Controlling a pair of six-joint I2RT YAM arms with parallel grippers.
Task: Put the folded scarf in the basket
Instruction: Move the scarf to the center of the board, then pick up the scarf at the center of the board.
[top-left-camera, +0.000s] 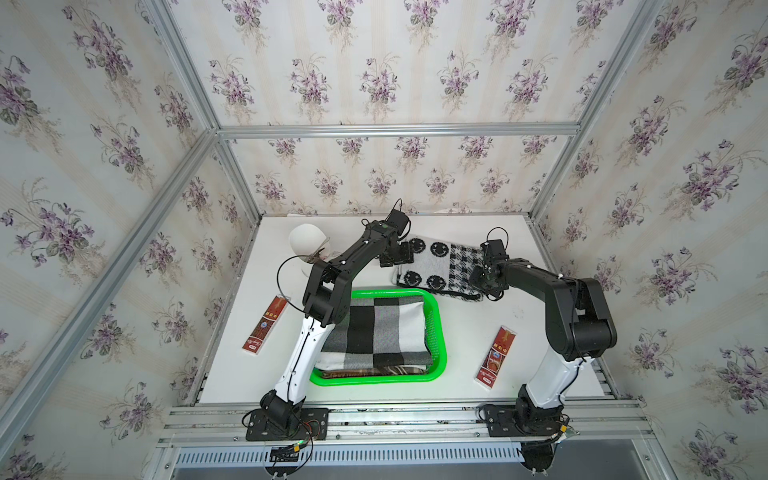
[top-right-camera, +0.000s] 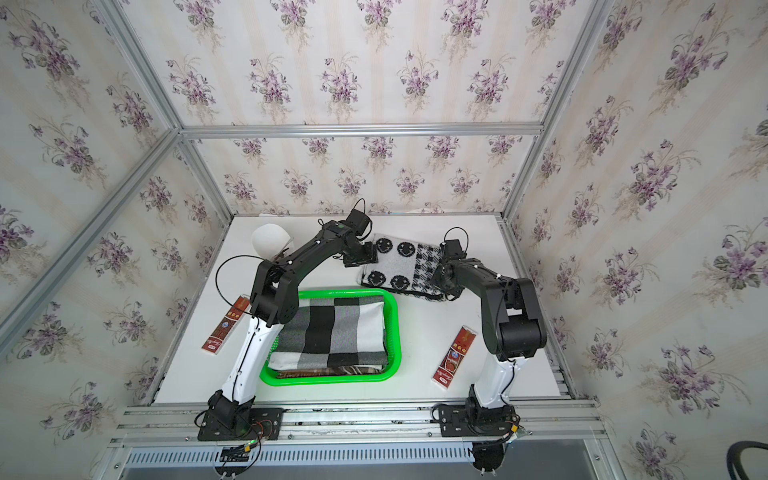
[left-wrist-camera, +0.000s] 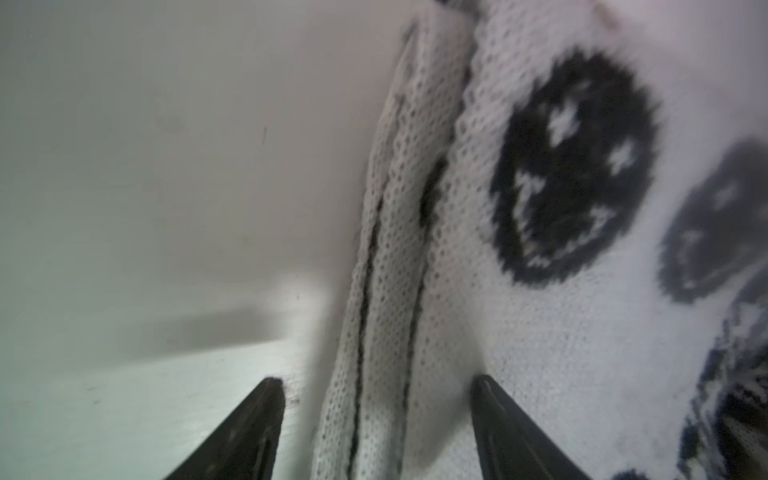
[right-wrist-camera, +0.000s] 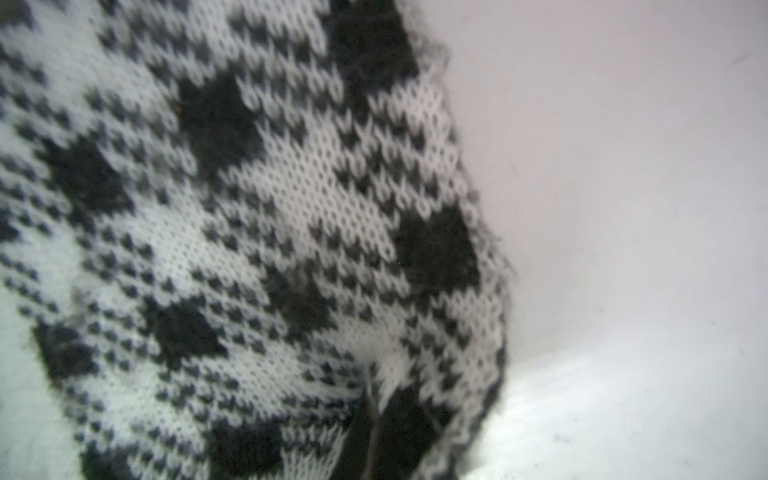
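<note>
Floral-papered walls (top-left-camera: 374, 62) in an aluminium frame enclose a white bench (top-left-camera: 478, 340). Near its front we see the green basket (top-left-camera: 441, 332), holding a checked cloth (top-left-camera: 382, 328). The folded scarf (top-left-camera: 440, 266) lies on the bench just behind it, not yet inside. The left hand (left-wrist-camera: 376, 380) stands open astride one layered edge. The right hand (top-left-camera: 480, 278) is closed, seemingly pinching the opposite edge. We judge this a two-sided lift that keeps the folds.

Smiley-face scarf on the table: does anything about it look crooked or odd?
Slightly. The smiley-face scarf lies skewed on the table, beyond the green basket, and its folded layers gape apart between the open fingers of the left gripper. No damage shows.
</note>
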